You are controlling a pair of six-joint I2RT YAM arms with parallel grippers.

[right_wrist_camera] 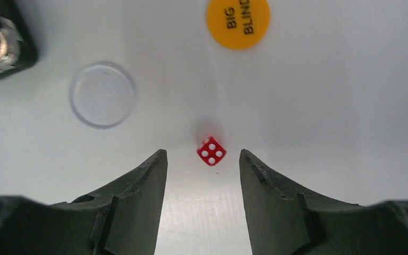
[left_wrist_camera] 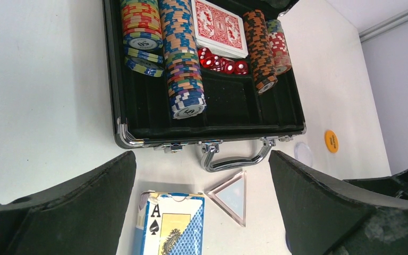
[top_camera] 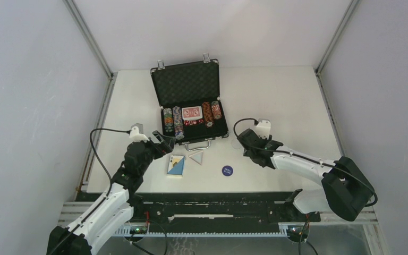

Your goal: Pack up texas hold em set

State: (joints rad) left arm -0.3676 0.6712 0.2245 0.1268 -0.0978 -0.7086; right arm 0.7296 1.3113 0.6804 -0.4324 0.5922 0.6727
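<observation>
Top external view: at the left, the left gripper (top_camera: 162,142) hangs just off the near left corner of the small black briefcase (top_camera: 190,101), its jaws spread wide and holding nothing. From the left wrist, the wide gap between the fingers (left_wrist_camera: 74,207) frames the case's silver handle (left_wrist_camera: 235,159). Just below it the blue card deck (left_wrist_camera: 171,229) lies on the white table (left_wrist_camera: 42,79) with an ace of spades showing, and a clear triangular piece (left_wrist_camera: 232,195) sits just beside it to the right. The briefcase stands open in the middle of the table, lid tilted back. Inside lie rows of striped poker chips (left_wrist_camera: 183,58), a red card deck (left_wrist_camera: 220,26) and a cluster of red dice (left_wrist_camera: 222,62) just in front of it. Right of the handle a clear round disc (right_wrist_camera: 102,95) and an orange disc (right_wrist_camera: 238,21) marked BIG BLIND rest on the table, and a blue disc (top_camera: 227,170) lies nearer the arms. At the right, the right gripper (right_wrist_camera: 202,154) is parted and empty, with a single red die (right_wrist_camera: 211,151), four pips up, on the table between its fingertips, touching neither.
</observation>
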